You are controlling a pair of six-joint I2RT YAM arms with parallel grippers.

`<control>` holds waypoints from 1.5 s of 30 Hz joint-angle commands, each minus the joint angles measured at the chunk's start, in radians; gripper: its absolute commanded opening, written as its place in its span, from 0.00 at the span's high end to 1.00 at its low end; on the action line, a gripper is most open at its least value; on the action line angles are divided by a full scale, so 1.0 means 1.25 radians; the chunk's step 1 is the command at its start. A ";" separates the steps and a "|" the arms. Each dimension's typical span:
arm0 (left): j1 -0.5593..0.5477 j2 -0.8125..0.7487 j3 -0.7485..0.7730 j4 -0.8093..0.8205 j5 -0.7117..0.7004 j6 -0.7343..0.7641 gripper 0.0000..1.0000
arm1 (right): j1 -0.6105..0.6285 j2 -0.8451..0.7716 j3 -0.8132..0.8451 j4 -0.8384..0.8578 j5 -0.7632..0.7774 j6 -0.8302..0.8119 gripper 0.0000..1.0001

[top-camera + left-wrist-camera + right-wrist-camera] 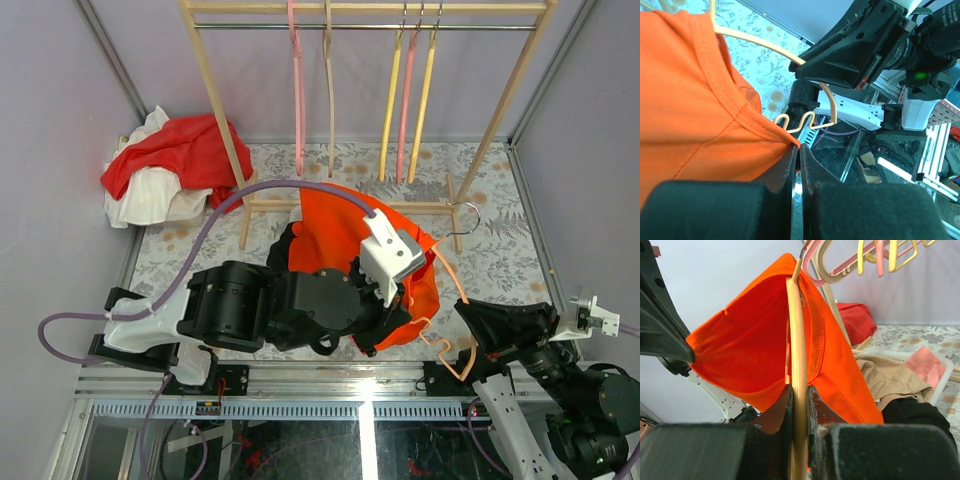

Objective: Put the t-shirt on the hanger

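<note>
A: Top camera?
B: High behind the arms, looking down on the desk (500, 200) and clothes rack (213, 90).
A: And the wrists?
B: Close in: one looks past the left gripper (796, 150) toward the right arm (855, 45), the other past the right gripper (799, 390) toward the rack. All three share the t-shirt (330, 225) and hanger (797, 340).

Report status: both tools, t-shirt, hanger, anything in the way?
Left tool shut on t-shirt edge. Right tool shut on hanger. Hanger partly inside t-shirt, hook sticking out. Wooden rack close behind.
</note>
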 commanded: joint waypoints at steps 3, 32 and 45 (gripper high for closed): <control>-0.008 0.062 0.023 0.051 0.076 0.011 1.00 | -0.002 -0.010 -0.032 0.178 -0.009 0.071 1.00; -0.008 -0.108 0.047 -0.057 -0.202 0.100 0.35 | -0.003 -0.010 -0.026 0.125 -0.137 0.044 1.00; -0.007 -0.162 -0.034 -0.035 -0.227 0.228 0.23 | -0.003 0.039 -0.057 0.268 -0.326 0.128 1.00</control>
